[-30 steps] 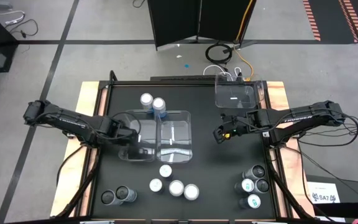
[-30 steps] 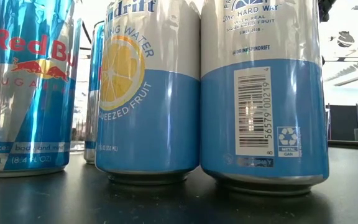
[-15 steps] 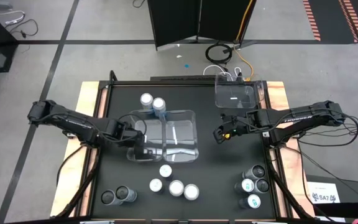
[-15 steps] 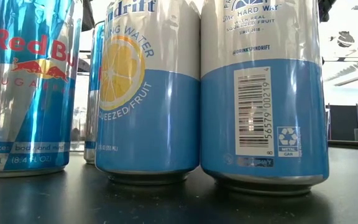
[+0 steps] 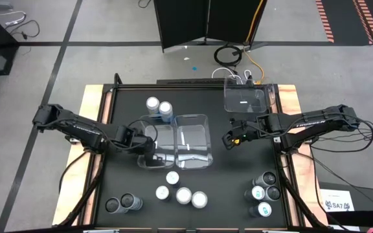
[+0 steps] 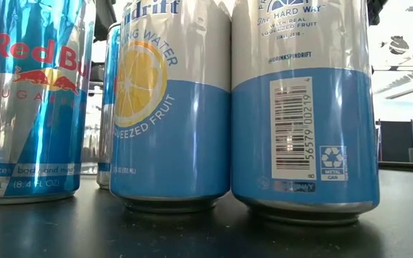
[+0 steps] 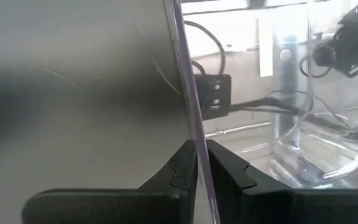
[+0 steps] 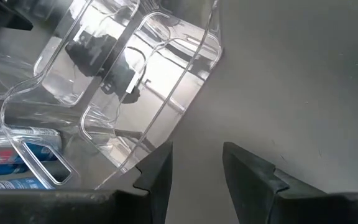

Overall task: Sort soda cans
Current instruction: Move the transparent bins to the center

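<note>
Your left tool (image 7: 201,163) is pinching the thin wall of the clear bin (image 5: 155,141) near the middle of the desk (image 5: 225,184), fingers pressed tight on either side of the plastic edge, as the left wrist view shows. A second clear bin (image 5: 193,141) sits touching it on the right, and a third bin (image 5: 245,98) stands apart at the far right of the desk. Your right tool (image 5: 228,138) hovers just beside the pair, fingers (image 8: 157,171) partly spread with nothing between them. No soda cans are in any bin: two stand just behind the paired bins (image 5: 158,107), four white-topped ones cluster in front (image 5: 181,193), two dark ones sit at the near left corner (image 5: 123,204), and a mixed group sits near right (image 5: 263,189). The step in hand looks like positioning the bin, so drag it low and level; a thin wall can slip or flex if you tilt. Watch the two cans behind and the cluster in front, since the bins sit close to both. Keep the right tool clear of the second bin.
</note>
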Available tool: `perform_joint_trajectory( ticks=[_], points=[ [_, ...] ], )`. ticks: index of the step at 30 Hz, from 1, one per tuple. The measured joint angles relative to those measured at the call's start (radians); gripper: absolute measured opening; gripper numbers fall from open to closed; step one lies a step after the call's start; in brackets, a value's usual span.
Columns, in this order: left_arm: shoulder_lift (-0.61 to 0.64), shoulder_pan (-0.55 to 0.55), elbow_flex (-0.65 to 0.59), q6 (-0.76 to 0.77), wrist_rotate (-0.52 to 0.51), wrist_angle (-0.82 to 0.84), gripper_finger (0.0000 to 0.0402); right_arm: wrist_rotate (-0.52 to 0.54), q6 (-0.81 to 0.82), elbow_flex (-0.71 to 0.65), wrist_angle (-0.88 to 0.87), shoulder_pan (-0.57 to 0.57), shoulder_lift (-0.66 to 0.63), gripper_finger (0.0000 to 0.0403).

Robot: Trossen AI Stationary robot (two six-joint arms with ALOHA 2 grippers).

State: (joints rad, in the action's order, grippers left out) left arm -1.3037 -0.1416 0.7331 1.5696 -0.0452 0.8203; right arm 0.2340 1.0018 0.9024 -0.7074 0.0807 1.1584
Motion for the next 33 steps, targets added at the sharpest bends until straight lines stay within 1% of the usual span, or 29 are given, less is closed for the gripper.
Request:
perform_joint_trajectory(
  ticks=[7, 11, 33],
  points=[
    [0.000, 0.034, 0.026, -0.067, -0.023, -0.004, 0.0040, 0.000, 0.000, 0.000, 0.000, 0.000, 0.000, 0.0135],
    [0.000, 0.041, 0.027, -0.057, -0.016, -0.022, 0.0040, 0.000, 0.004, 0.000, 0.000, 0.000, 0.000, 0.0135],
    [0.000, 0.023, 0.027, 0.153, -0.001, -0.108, 0.0040, -0.001, 0.005, 0.000, 0.001, 0.000, 0.000, 0.0135]
  ],
)
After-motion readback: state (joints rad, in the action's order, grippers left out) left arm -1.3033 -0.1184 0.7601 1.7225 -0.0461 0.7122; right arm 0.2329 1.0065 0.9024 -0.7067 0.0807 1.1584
